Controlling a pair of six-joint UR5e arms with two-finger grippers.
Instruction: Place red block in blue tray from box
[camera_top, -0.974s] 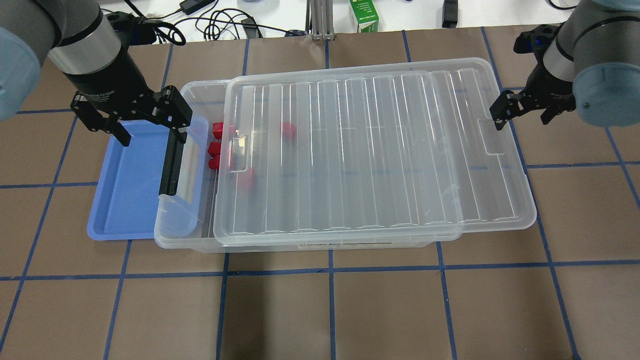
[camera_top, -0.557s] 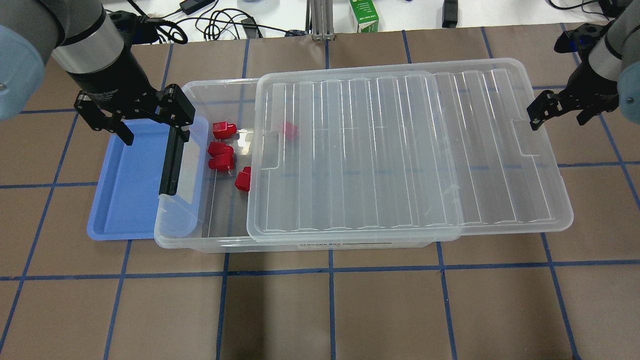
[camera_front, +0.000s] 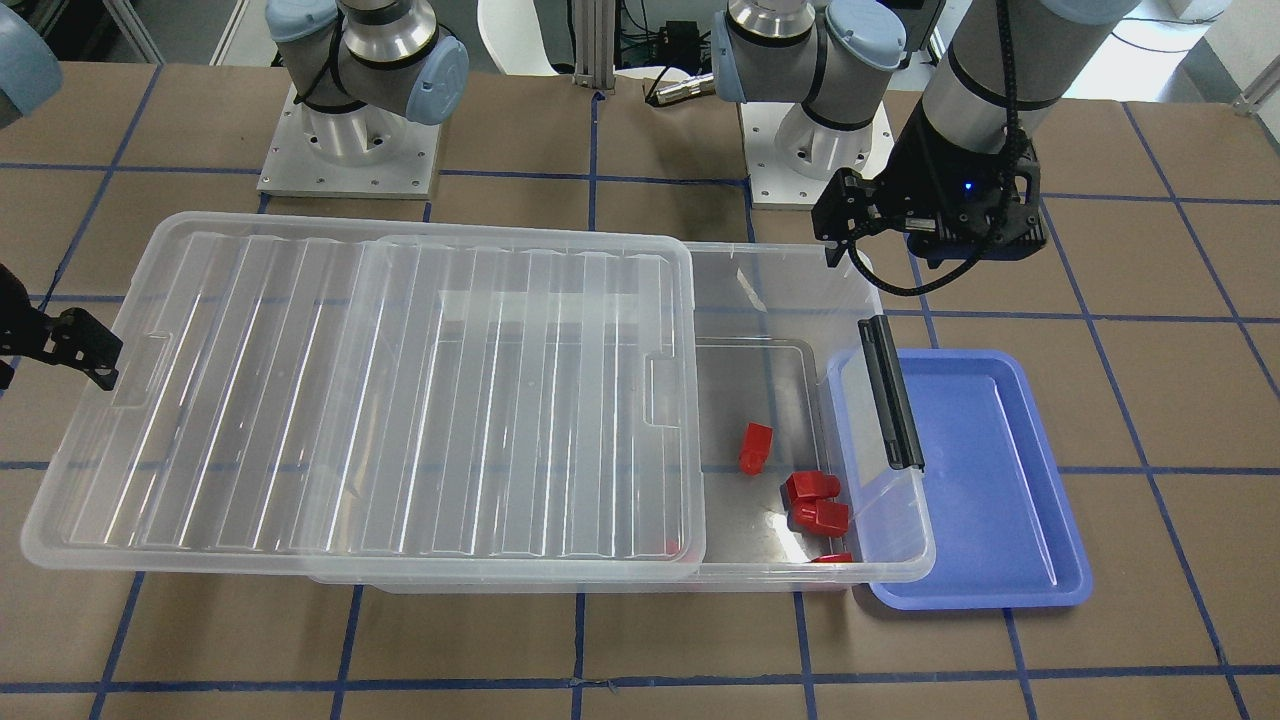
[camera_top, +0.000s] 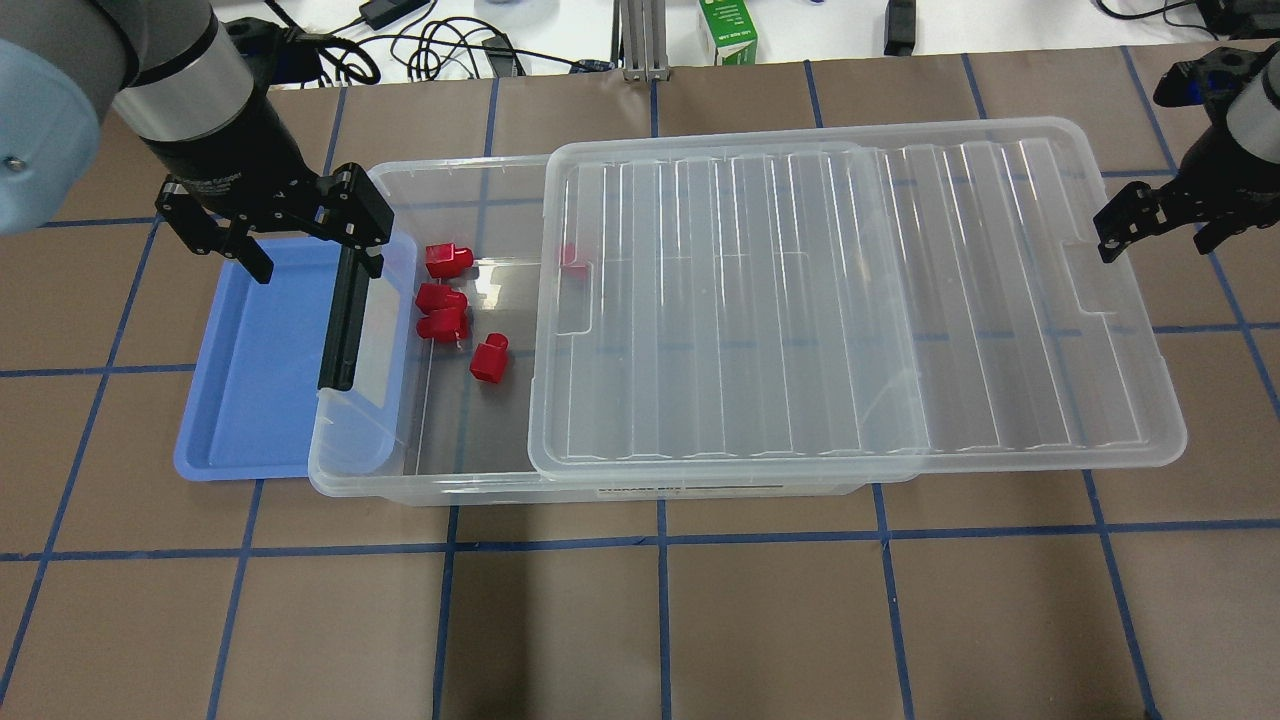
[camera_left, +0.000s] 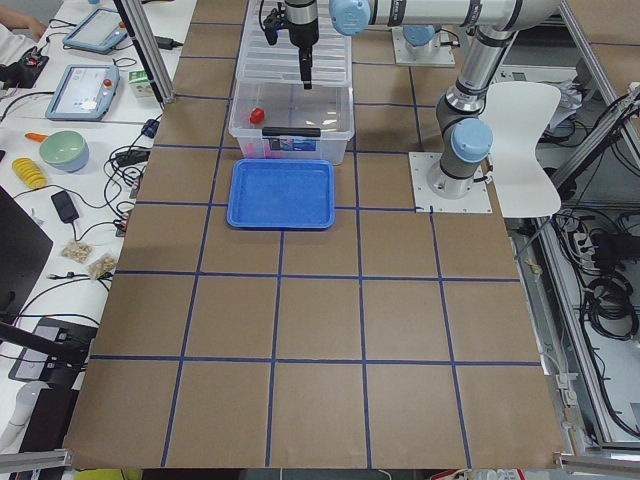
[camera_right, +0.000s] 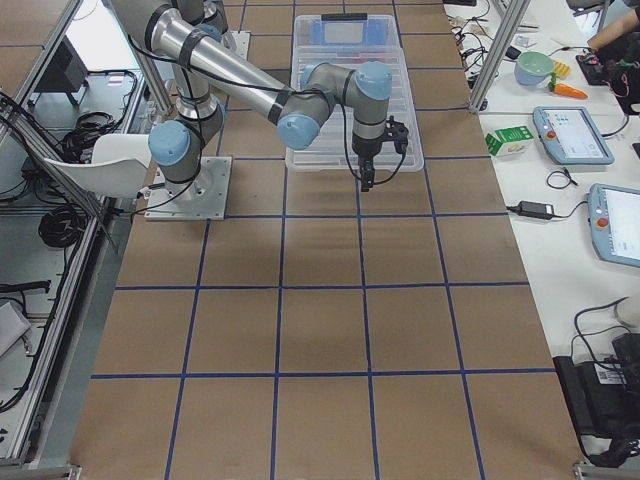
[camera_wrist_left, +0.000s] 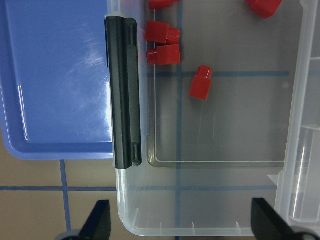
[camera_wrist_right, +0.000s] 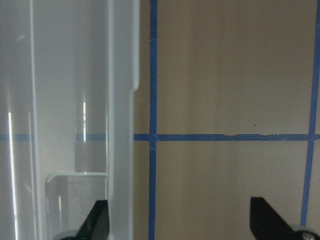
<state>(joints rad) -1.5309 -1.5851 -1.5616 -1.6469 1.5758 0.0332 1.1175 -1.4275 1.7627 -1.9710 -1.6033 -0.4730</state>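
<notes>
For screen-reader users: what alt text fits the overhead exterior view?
A clear box, lid offset rightward, shows four red blocks in its uncovered left end. A blue tray lies beside that end; the open left tool hangs over their junction.

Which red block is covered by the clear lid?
The red block farthest from the blue tray; the other four lie uncovered in the box.
</notes>
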